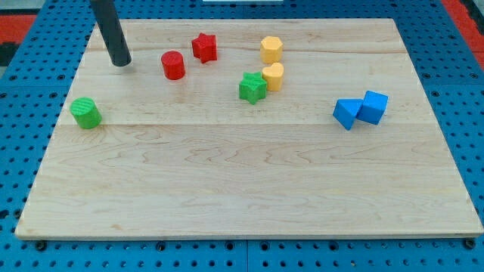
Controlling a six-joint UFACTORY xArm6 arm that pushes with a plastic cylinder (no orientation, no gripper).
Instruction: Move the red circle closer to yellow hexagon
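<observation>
The red circle (173, 65) sits on the wooden board at the upper left of middle. The yellow hexagon (271, 49) sits near the view's top, right of middle, well to the right of the red circle. A red star (204, 47) lies between them, just up and right of the red circle. My tip (120, 63) rests on the board to the left of the red circle, a short gap away and not touching it.
A second yellow block (274, 76) touches a green star (252, 88) below the hexagon. A green circle (85, 112) is at the left. Two blue blocks (347, 113) (373, 106) sit together at the right. The board (242, 189) lies on a blue pegboard.
</observation>
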